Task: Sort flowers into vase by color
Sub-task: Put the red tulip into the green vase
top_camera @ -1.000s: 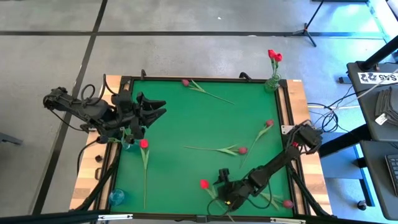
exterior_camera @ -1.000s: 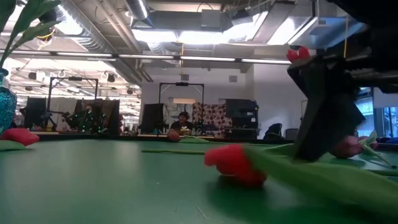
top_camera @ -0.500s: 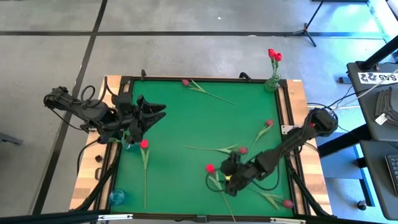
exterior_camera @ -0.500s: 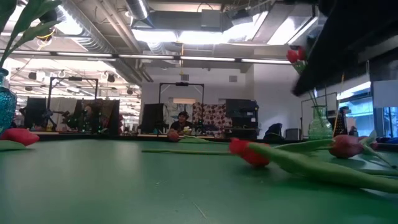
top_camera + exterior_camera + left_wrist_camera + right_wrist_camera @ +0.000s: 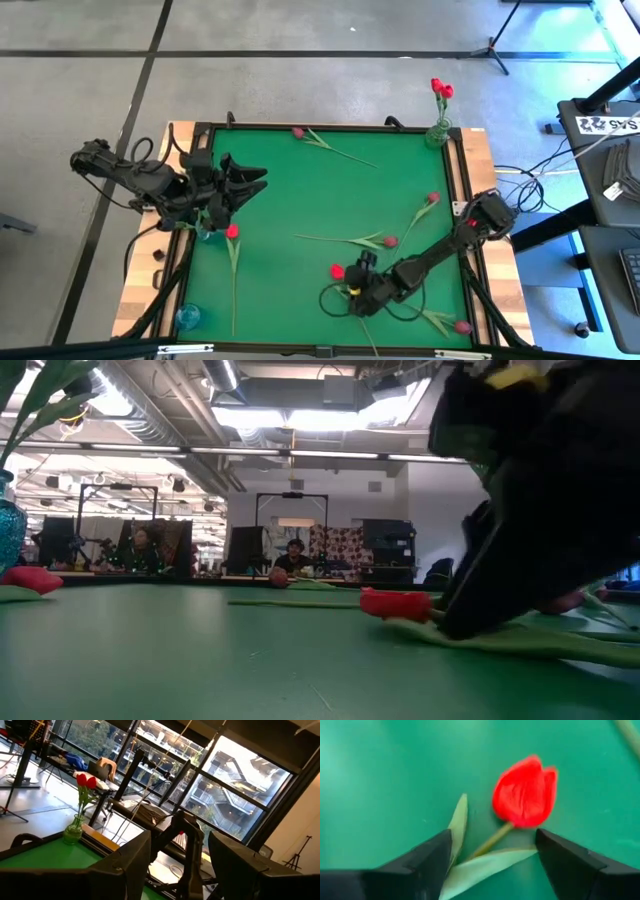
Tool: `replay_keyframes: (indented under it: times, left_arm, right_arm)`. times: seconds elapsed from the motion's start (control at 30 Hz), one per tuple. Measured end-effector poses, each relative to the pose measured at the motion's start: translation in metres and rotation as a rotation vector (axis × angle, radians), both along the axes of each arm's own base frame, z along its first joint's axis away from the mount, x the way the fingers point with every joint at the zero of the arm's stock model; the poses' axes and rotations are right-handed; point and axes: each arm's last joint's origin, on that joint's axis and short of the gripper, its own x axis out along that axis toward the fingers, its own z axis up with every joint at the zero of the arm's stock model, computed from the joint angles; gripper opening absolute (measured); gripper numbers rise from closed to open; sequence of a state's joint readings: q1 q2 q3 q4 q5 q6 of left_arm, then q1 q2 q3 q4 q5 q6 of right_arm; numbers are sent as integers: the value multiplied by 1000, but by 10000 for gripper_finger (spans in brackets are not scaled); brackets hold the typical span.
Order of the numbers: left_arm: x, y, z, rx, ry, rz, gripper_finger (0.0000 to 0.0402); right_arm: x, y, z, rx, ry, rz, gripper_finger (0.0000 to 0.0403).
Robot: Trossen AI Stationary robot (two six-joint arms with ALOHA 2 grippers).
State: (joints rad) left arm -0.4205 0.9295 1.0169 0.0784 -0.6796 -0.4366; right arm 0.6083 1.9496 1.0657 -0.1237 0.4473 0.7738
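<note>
On the green table (image 5: 290, 200), right pincer (image 5: 492, 851) straddles a red tulip (image 5: 526, 791).

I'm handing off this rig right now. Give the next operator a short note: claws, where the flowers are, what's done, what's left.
Right claw: open, low over the mat, fingers either side of a bright red tulip's stem; no grip yet.
Left claw: open, waiting at the mat's left edge, empty.
Done: two red tulips stand in the green vase at the far right corner.
Left: about six tulips lie loose on the green mat, red and darker ones.
A blue vase stands at the near left corner.
</note>
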Motion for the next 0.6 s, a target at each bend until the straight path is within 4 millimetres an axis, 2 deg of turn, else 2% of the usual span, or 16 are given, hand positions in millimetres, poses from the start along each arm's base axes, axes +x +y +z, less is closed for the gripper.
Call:
replay_keyframes:
  times: [0.17, 0.33, 0.5, 0.6]
  left_arm:
    - [-1, -4, 0, -7, -3, -23, 195]
    - [-3, -10, 0, -6, -1, -55, 195]
    - [-5, -16, 0, -3, 0, -87, 195]
    - [-7, -20, 0, 1, 1, -113, 195]
  right_arm:
    - [9, -10, -6, 54, 32, -2, 231]
    - [9, -11, -6, -22, 24, 22, 136]
    - [9, -11, -7, -18, 29, 17, 37]
    - [11, -10, -1, 8, 26, -9, 9]
